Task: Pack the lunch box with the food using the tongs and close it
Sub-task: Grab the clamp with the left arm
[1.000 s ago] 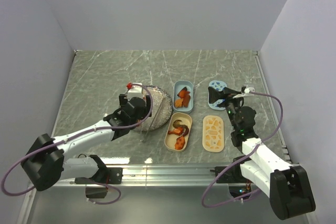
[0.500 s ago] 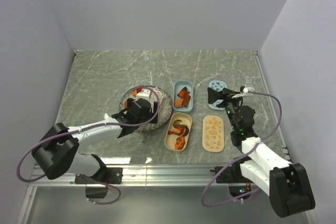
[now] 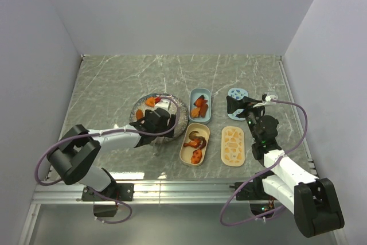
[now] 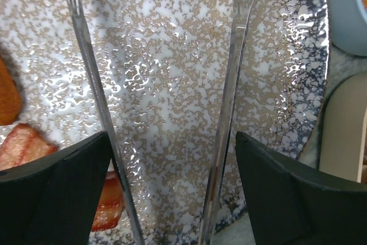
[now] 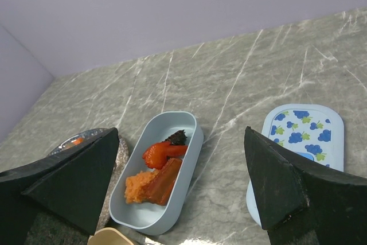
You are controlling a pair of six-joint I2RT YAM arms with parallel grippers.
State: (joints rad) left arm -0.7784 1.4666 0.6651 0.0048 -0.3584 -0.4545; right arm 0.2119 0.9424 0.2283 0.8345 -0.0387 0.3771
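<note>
Blocking the overhead view of the plate's centre, the left gripper also leaves the tongs hard to make out from above. Left wrist view: jaws set wide around the tongs, whose two arms run spread between the fingers. The right arm's tip is cut off at 12 o'clock. Bare plate shows between the arms.

Food on the plate is partly cropped. Orange pieces sit at the 12 and 9 o'clock edges. Reddish pieces at 8 o'clock lie partly behind the left finger.

Right gripper: jaws wide apart, hovering beside the blue lid. In its view one finger hides most of the plate, and the cream tub shows only as a sliver at 6 o'clock.

Containers, seen from overhead:
- Blue tub, at 2 o'clock of the plate, holds orange, red and dark pieces.
- Cream tub, at 4 o'clock, holds orange and brown pieces.
- Blue lid lies at 3 o'clock of the blue tub.
- Cream lid lies at 3 o'clock of the cream tub.
</note>
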